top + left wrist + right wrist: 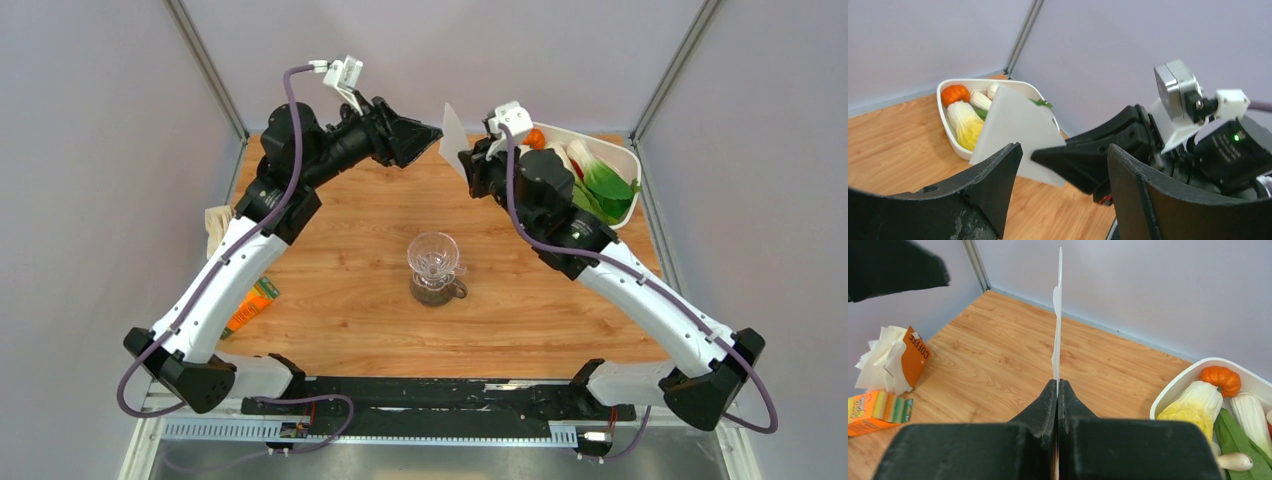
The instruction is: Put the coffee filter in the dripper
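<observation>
Right gripper pinching coffee filter, long axis along jaws

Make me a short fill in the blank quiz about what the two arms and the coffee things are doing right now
1. The right hand is shut on the ___.
2. The left hand is ___, holding nothing.
3. The dripper stands on top of the glass ___.
Missing words: coffee filter; open; jug.

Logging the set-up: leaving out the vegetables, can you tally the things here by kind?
Glassware: 2, the dripper and the glass jug
Loose filters: 1, the coffee filter
Packs: 2, the orange filter packet and the orange box
Bowls: 1, the vegetable bowl
Total: 6
</observation>
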Motion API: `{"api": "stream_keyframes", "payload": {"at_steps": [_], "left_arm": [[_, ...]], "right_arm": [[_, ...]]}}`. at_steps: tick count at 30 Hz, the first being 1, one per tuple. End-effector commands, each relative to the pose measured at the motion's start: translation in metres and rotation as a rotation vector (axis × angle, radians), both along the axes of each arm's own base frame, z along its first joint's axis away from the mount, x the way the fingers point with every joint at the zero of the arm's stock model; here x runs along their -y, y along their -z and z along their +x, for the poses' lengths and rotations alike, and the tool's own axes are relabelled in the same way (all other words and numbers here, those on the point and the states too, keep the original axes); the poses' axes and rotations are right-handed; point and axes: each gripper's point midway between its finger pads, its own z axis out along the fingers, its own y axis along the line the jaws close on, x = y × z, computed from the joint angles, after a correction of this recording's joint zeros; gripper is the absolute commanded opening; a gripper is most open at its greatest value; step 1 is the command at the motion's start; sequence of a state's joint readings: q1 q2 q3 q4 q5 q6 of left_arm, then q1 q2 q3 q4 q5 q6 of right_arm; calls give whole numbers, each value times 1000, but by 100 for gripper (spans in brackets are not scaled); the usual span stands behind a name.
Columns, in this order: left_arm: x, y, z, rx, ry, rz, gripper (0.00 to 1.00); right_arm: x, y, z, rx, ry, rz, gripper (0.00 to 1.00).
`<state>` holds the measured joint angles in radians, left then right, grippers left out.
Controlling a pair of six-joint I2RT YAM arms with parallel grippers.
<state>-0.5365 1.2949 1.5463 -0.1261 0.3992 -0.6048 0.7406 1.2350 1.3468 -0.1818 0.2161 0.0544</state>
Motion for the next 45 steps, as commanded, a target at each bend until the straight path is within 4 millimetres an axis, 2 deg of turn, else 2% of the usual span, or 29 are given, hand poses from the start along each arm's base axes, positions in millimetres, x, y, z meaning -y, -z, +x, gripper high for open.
{"api": "stream_keyframes", "payload": {"at_steps": [1, 8, 13, 17, 19, 21, 22, 23, 24, 26, 29, 31, 33, 34, 35, 36, 37, 38, 39, 42, 45], "left_arm": [[8, -9, 12, -23, -77, -10, 74], [28, 18, 26, -106, -135, 45, 75], [38, 24, 29, -112, -126, 57, 75], [38, 33, 35, -133, -151, 73, 74], [37, 37, 36, -146, -159, 77, 65], [37, 39, 36, -151, -157, 78, 46], [38, 39, 36, -153, -156, 76, 29], [39, 37, 35, -153, -151, 69, 21], [39, 36, 35, -151, -146, 64, 7], [41, 34, 32, -148, -130, 58, 1], [36, 29, 29, -120, -112, 62, 0], [27, 27, 26, -90, -97, 70, 0], [19, 37, 22, -80, -48, 83, 0], [14, 34, 22, -50, -33, 81, 0], [16, 38, 7, -32, 53, 87, 0], [14, 33, 3, 30, 86, 92, 0], [17, 35, -18, 69, 189, 104, 0], [18, 33, -27, 144, 233, 123, 0], [19, 35, -49, 183, 339, 135, 0], [18, 43, -83, 246, 502, 170, 0], [18, 47, -108, 261, 617, 190, 0]], "right_arm": [[2, -20, 6, 111, 98, -45, 0], [-20, -22, -1, 217, 102, -137, 0], [-29, -18, -4, 252, 103, -197, 0], [-33, -17, -5, 275, 105, -223, 0], [-34, -15, -5, 279, 105, -234, 0], [-34, -14, -6, 280, 97, -239, 0], [-34, -13, -6, 280, 96, -241, 0], [-34, -11, -7, 279, 90, -241, 1], [-34, -11, -9, 279, 80, -235, 8], [-38, -13, -16, 283, 27, -227, 27], [-49, -19, -42, 249, -187, -235, 60], [-43, -33, -63, 224, -317, -220, 83], [-35, -47, -91, 234, -437, -220, 98], [-24, -53, -98, 243, -471, -222, 100], [-15, -55, -104, 240, -495, -209, 100], [-7, -58, -110, 232, -516, -190, 100], [1, -58, -114, 219, -542, -171, 100], [6, -58, -118, 205, -565, -151, 100], [10, -57, -123, 191, -600, -134, 100], [8, -54, -141, 150, -735, -99, 99], [-1, -52, -154, 139, -850, -85, 96]]}}
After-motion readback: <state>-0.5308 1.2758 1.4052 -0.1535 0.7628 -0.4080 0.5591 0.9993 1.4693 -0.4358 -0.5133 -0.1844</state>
